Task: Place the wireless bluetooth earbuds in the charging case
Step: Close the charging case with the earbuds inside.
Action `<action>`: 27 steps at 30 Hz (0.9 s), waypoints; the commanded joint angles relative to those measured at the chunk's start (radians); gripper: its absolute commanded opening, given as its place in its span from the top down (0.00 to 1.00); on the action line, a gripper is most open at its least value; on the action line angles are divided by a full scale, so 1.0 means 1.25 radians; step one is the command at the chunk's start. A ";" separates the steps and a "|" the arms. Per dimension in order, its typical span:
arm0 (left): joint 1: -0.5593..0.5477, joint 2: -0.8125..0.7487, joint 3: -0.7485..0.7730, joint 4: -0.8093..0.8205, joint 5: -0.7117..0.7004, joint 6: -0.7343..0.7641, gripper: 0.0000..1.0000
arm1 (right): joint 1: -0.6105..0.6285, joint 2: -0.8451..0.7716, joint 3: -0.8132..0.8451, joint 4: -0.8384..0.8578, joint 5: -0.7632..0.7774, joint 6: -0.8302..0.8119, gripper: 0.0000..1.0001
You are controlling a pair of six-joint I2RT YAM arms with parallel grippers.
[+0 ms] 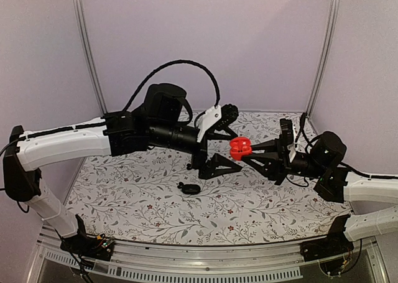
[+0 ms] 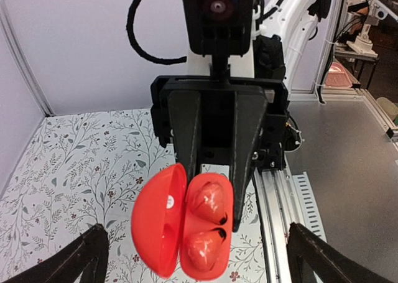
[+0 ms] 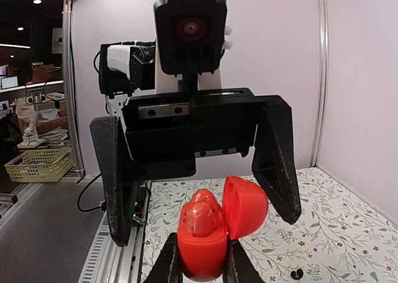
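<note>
Just right of the middle of the top view, held in the air above the floral table cover (image 1: 124, 196), the charging case (image 1: 238, 148) turns out to be a bright red hinged shell and not a flat disc. It stands open. The right gripper (image 1: 247, 153) reaches in from the right of the frame with its jaws closed tightly on the base half. In the right wrist view its two fingers (image 3: 171, 264) come up from the bottom edge and pinch the lower shell on either side, with the lid swung out to the right. In the left wrist view the lid hangs to the left, and the earbuds (image 2: 208, 199) show as two glossy reddish buds seated in the base, one above the other. The left gripper (image 1: 236, 151) comes in from the left of the frame with its jaws spread as wide as they go and holding nothing. Its dark fingers (image 2: 84, 258) sit at the bottom corners of its own view, well apart from the shell between them. Lower in the top view, left of centre, a small black oval object (image 1: 191, 188) lies on the cover. A tiny black piece (image 1: 180, 185) lies just beside it, and what that piece is cannot be told at this size.
</note>
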 commanded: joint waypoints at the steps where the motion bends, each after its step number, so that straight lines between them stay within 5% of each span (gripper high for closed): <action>1: -0.015 -0.002 -0.019 0.031 0.046 0.006 0.00 | 0.000 -0.015 0.022 -0.004 -0.004 0.002 1.00; 12: -0.058 -0.043 -0.059 0.075 0.028 0.067 0.01 | -0.001 -0.013 0.018 -0.004 0.016 0.016 1.00; 27: -0.127 -0.068 -0.097 0.088 -0.161 0.181 0.04 | -0.014 -0.008 0.018 0.000 0.041 0.077 1.00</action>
